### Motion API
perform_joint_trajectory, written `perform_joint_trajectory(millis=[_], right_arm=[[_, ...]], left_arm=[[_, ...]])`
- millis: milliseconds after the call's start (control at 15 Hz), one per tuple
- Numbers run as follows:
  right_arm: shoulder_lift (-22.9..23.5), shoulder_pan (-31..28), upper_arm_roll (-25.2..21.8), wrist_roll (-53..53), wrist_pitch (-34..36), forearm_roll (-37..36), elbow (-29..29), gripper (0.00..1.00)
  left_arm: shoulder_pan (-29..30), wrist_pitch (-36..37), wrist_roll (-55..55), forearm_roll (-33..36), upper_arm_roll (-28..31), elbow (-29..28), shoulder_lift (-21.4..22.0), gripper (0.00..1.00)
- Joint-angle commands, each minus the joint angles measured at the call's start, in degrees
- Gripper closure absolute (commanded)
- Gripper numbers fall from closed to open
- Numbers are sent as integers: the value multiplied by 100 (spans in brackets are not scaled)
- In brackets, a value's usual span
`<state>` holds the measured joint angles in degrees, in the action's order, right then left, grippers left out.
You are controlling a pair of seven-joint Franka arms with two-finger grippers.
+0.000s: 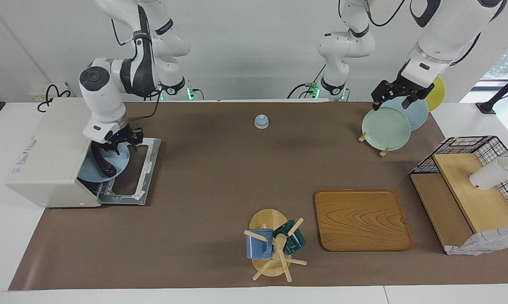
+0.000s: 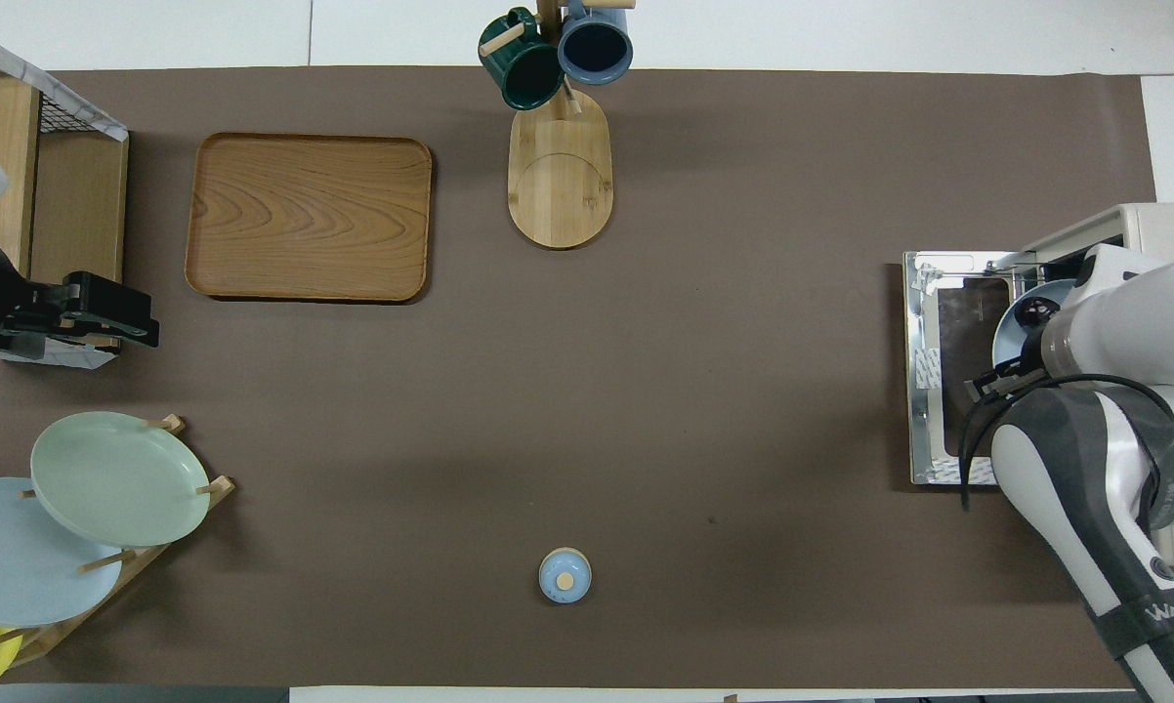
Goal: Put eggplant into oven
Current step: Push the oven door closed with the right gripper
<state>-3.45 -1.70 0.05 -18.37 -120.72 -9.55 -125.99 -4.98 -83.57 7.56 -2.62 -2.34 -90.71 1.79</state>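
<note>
Eggplant (image 1: 105, 162) lies dark and slantwise on a pale blue plate (image 1: 121, 157) in the mouth of the oven (image 1: 47, 147) at the right arm's end of the table, at about nine o'clock in the facing view. The plate sits on the wire shelf, half under the oven's roof. The oven door (image 1: 132, 171) is folded down flat onto the brown mat, pointing toward three o'clock in that view.

The right gripper (image 1: 119, 142) hangs beside the eggplant, at the plate's rim on the door side. Whether it grips the eggplant or has let go I cannot tell, as its wrist hides the contact.

The left gripper (image 1: 397, 96) is up in the air over the plate rack (image 1: 372, 141) at about two o'clock in the facing view, jaws spread wide and holding nothing. A green plate (image 1: 385, 128) leans foremost in that rack.

A small blue bell (image 1: 261, 121) sits near twelve o'clock, a wooden tray (image 1: 361, 219) near four and a mug stand (image 1: 273, 245) near six.
</note>
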Motion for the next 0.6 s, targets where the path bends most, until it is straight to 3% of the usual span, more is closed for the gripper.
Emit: perform_joint_trajectory(millis=[0,333,533], right_arm=[[90,336,21,464,57,120,154,40],[98,810,21,1203,-152,399,119,46],[484,1048,21,1766,-705,498,57,78]], left_arm=[[-47,-142,-193,113,23,-61,-12,0],[-47,-80,-202,113,58,-88,5,0],[-21,-107,-193,113,49,-96,40,0]])
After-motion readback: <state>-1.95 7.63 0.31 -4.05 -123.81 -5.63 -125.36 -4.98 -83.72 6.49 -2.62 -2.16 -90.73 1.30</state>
